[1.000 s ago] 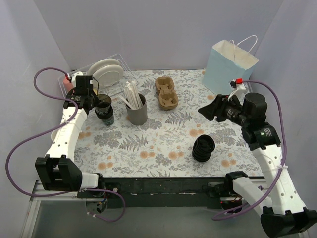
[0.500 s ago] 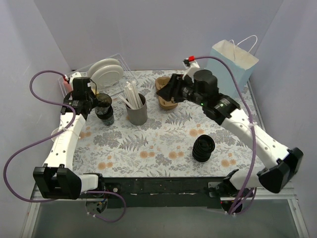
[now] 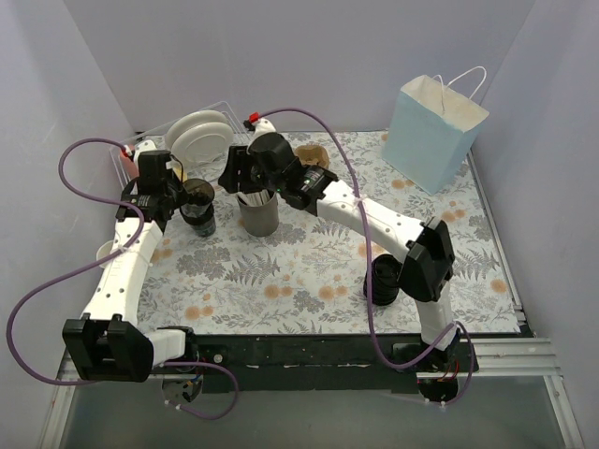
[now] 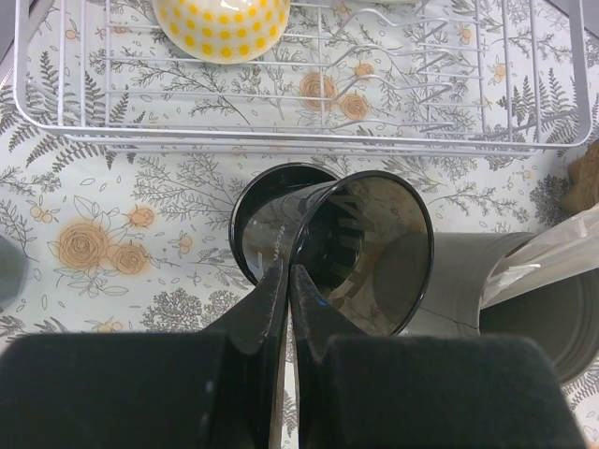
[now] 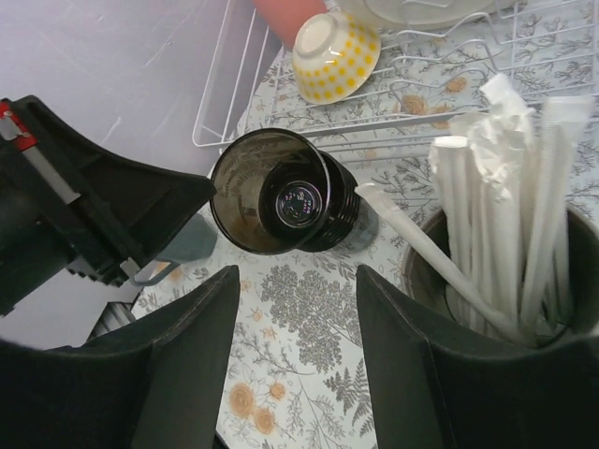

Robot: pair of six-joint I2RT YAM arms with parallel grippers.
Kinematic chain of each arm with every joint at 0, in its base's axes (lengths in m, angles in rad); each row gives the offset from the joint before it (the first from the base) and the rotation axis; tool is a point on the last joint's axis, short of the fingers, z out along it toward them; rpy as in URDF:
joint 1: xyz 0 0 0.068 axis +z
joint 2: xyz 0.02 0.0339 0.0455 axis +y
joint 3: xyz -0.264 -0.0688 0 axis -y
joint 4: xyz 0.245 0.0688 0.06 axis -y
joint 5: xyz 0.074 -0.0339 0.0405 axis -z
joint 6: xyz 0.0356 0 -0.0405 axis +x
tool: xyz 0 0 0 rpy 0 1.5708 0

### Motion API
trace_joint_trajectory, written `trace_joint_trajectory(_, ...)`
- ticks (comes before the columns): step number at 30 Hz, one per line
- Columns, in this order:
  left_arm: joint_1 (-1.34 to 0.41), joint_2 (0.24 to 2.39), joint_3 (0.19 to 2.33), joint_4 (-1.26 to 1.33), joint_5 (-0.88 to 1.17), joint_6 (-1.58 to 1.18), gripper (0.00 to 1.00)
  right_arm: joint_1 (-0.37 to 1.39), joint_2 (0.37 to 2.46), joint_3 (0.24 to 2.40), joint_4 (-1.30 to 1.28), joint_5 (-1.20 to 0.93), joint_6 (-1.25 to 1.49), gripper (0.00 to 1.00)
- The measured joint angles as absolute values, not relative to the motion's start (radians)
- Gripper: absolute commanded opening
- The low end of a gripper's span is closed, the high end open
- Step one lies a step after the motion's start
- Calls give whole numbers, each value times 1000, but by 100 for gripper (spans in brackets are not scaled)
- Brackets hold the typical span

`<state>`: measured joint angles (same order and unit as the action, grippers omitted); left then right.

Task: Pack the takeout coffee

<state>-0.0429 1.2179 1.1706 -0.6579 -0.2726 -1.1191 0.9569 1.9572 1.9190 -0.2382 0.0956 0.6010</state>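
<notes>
No lidded black cup shows in any view; the takeout coffee is out of sight. My left gripper (image 3: 178, 196) is shut on the rim of a lidless black cup (image 3: 197, 191), held tilted just above a stack of black cups (image 3: 201, 223). In the left wrist view the fingers (image 4: 271, 290) pinch that cup's wall (image 4: 374, 253). My right gripper (image 3: 232, 173) is open and empty, hovering over the table between the lidless cup (image 5: 267, 192) and the straw holder (image 5: 505, 271). The ribbed stack of black lids (image 3: 379, 279) stands at the front right, partly behind the right arm.
A grey holder full of paper-wrapped straws (image 3: 259, 213) stands beside the cups. A wire dish rack (image 3: 213, 110) with plates and a yellow-dotted bowl (image 5: 335, 54) is at the back left. A light blue paper bag (image 3: 432, 120) stands back right. A cardboard cup carrier (image 3: 314, 154) is mostly hidden.
My right arm has swung from the right side across the table to the back left, ending open beside the cup in my left gripper. The left arm has barely moved.
</notes>
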Motion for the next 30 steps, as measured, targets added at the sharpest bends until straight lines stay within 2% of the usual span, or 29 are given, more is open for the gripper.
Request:
trace_joint_trajectory(23, -43, 1198, 1151, -642, -265, -1114, 0, 1014, 2226, 2073, -241, 167, 785, 57)
trace_joint_trajectory(30, -43, 1198, 1151, -641, -260, -1114, 0, 1015, 2263, 2122, -243, 166, 810, 45)
